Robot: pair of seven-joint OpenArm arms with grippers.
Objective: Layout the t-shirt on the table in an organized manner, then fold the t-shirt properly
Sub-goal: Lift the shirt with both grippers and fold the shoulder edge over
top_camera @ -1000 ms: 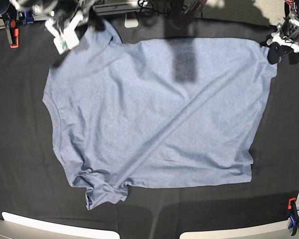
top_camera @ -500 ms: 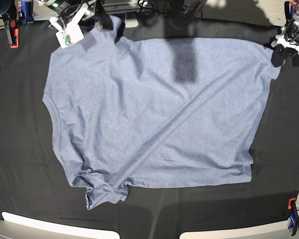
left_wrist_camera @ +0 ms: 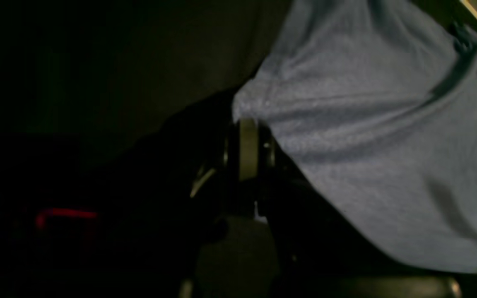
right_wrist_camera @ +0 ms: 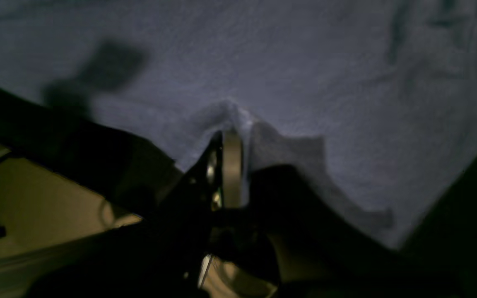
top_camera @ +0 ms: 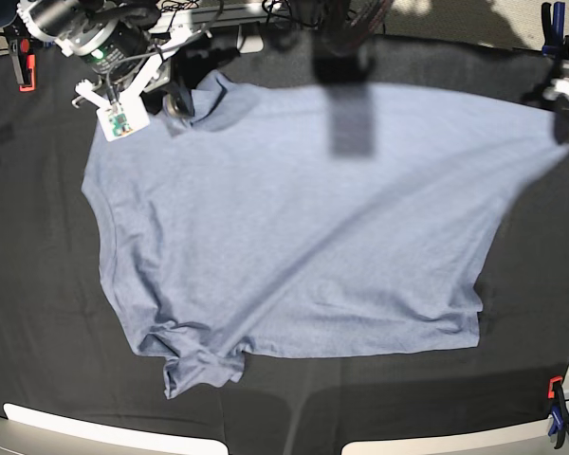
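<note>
The light blue-grey t-shirt (top_camera: 294, 218) lies spread on the black-draped table (top_camera: 38, 284), plain side up, with a bunched sleeve at the near left. My right gripper (top_camera: 178, 100) is shut on a fold of the shirt's far left edge; the right wrist view shows it (right_wrist_camera: 231, 134) pinching raised cloth (right_wrist_camera: 263, 62). My left gripper (top_camera: 557, 104) is shut on the shirt's far right corner and holds it stretched out to the right. In the left wrist view it (left_wrist_camera: 247, 124) grips the cloth's edge (left_wrist_camera: 367, 145).
An orange clamp (top_camera: 25, 59) is at the far left edge, a blue clamp (top_camera: 548, 19) at the far right, and an orange and blue clamp (top_camera: 557, 408) at the near right. A white bracket with a small green circuit board is fixed to the right arm. White panels (top_camera: 104, 431) line the near edge.
The left gripper has pulled the shirt's far right corner further right, stretching the top edge taut. The right gripper has moved slightly left and nearer, still holding the cloth.
</note>
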